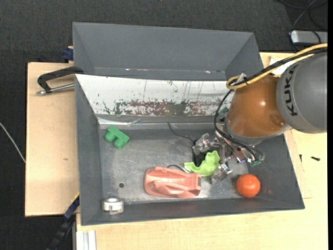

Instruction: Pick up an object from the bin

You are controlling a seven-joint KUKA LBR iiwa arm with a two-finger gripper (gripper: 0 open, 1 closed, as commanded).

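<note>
My gripper [210, 163] is low in the right half of the bin, under the orange wrist cover. A crumpled lime-green soft thing [204, 164] sits between its fingers, just above the bin floor. Directly left of it lies a pink, folded, cloth-like thing [171, 182] near the front wall. An orange ball [248, 185] rests to the right of the gripper, close to the front right corner.
A green block [116, 137] lies at the back left of the floor. A small silver round cap [113, 205] sits in the front left corner. The arm and its orange cover hang over the bin's right side.
</note>
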